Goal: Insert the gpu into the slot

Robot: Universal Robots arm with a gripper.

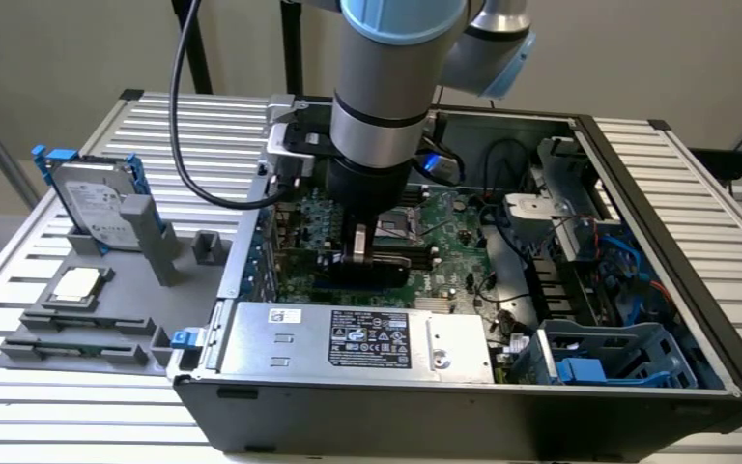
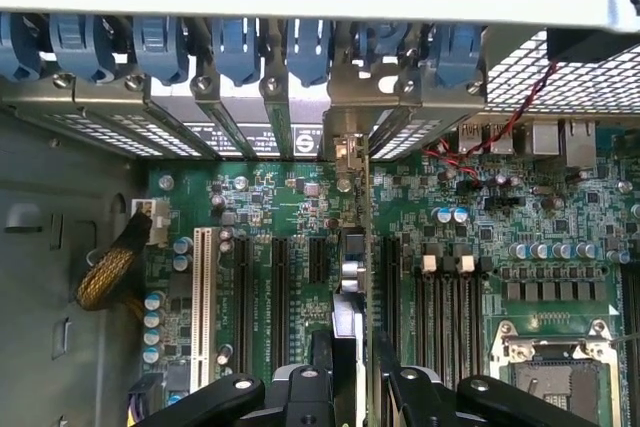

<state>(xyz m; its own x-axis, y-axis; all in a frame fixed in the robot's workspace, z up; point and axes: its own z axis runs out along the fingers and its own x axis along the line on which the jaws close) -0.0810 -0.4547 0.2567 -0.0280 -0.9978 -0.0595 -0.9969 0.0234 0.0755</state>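
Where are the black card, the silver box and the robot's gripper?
black card [image 1: 368, 277], exterior view, its dark side.
silver box [image 1: 258, 345], exterior view, bare metal beside its label.
gripper [image 2: 351, 352], wrist view, midway between its fingertips.

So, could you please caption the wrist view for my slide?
Pincer grips the gpu edge-on over the motherboard.

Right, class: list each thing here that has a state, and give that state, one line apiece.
tool: shut on the gpu.
gpu: on edge over the motherboard; whether seated, cannot tell.
computer case: lying on its side, open.
hard drive: upright in its grey stand.
processor chip: flat on the grey fixture.
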